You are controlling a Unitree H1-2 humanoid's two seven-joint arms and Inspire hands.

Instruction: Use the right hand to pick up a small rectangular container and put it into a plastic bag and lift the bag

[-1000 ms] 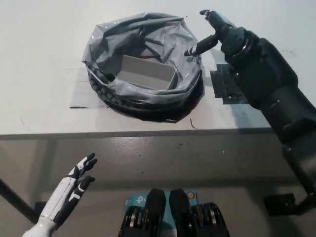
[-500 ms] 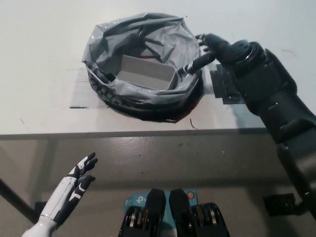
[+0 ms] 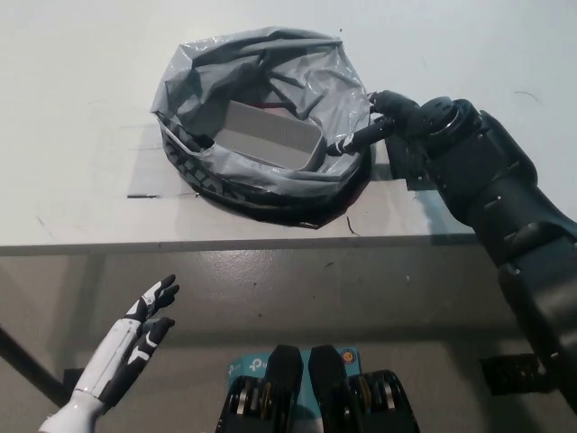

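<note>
One container [image 3: 270, 137] (grey) inside one bag [image 3: 261, 180].

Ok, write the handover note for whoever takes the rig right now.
Right hand: at the bag's right rim, fingers pinching the plastic.
Left hand: open, idle below the table edge at lower left.
Container: inside the bag, on the table.
Done: container bagged.
Left: confirm the grip on the rim, lift the bag.
</note>
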